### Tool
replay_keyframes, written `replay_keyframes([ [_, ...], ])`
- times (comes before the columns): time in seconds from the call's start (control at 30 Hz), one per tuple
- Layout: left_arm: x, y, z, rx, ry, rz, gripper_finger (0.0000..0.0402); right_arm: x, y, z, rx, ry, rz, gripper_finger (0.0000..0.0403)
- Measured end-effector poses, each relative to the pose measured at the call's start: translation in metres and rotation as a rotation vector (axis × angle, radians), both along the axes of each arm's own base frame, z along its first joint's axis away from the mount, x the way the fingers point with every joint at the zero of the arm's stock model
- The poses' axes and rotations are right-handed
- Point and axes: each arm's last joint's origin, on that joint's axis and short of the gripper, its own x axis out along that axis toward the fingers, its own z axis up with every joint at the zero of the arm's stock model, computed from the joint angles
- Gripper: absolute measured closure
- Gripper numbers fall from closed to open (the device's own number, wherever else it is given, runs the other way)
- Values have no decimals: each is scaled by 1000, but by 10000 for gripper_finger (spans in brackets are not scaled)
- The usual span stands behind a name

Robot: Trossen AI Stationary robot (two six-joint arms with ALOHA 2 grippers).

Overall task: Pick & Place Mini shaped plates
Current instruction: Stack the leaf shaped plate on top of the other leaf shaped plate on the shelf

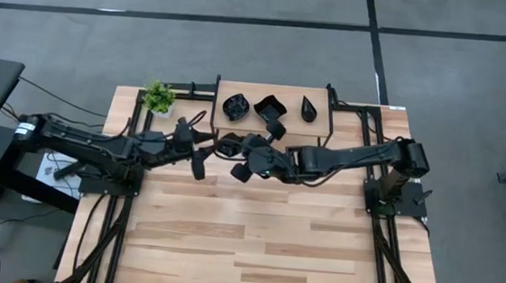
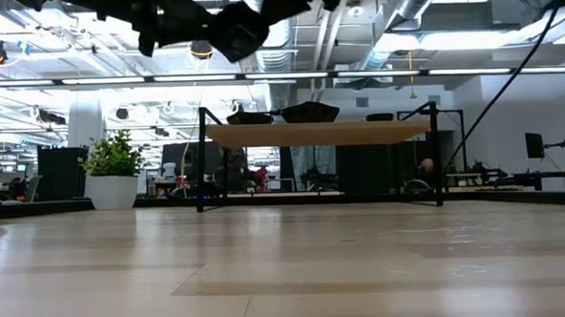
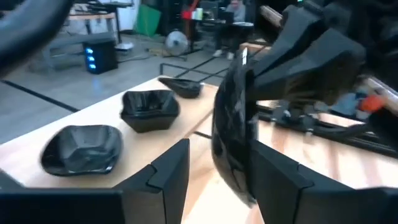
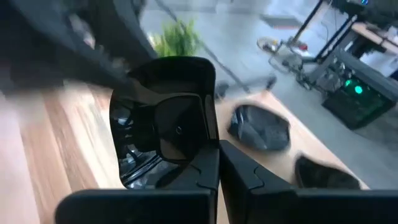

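Two dark arms meet over the wooden surface (image 1: 254,241), which is the largest thing we see. At its far edge stands a raised wooden shelf (image 1: 245,123) on a black frame. The left arm (image 1: 90,142) and the right arm (image 1: 360,156) both reach to the middle, just in front of this shelf and above the surface.

The right tool (image 4: 217,155) is pressed together on the rim of a glossy black mini plate (image 4: 165,124), and we see this plate held up in the air on its edge. The left tool (image 3: 217,162) has its fingers (image 3: 168,177) partly open, one on each side of the same plate. There is a clear gap at one finger; at the other we cannot tell if it touches.

Three more mini shaped plates lie in a row on the shelf: a wavy-edged one (image 1: 235,107), a squarish one (image 1: 269,105) and a teardrop-shaped one (image 1: 309,109). A small green plant (image 1: 158,97) stands near the left end of the shelf.
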Motion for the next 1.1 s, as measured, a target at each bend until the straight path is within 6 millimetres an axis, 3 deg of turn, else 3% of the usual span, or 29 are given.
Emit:
replay_keyframes([
  [0.3, 6, 2, -2, 38, 4, 53, 241, 16, 4, -1, -36, 21, 18, 403],
  [0.63, 6, 9, -2, 39, -1, 101, 261, 15, 7, 5, -62, 22, 20, 403],
  [0.9, 7, 8, 0, 33, -15, 64, 314, 16, 4, 4, -40, 19, 47, 399],
  [1.1, 7, 8, -1, 25, -14, 51, 387, 18, 3, 5, 7, -4, 95, 356],
])
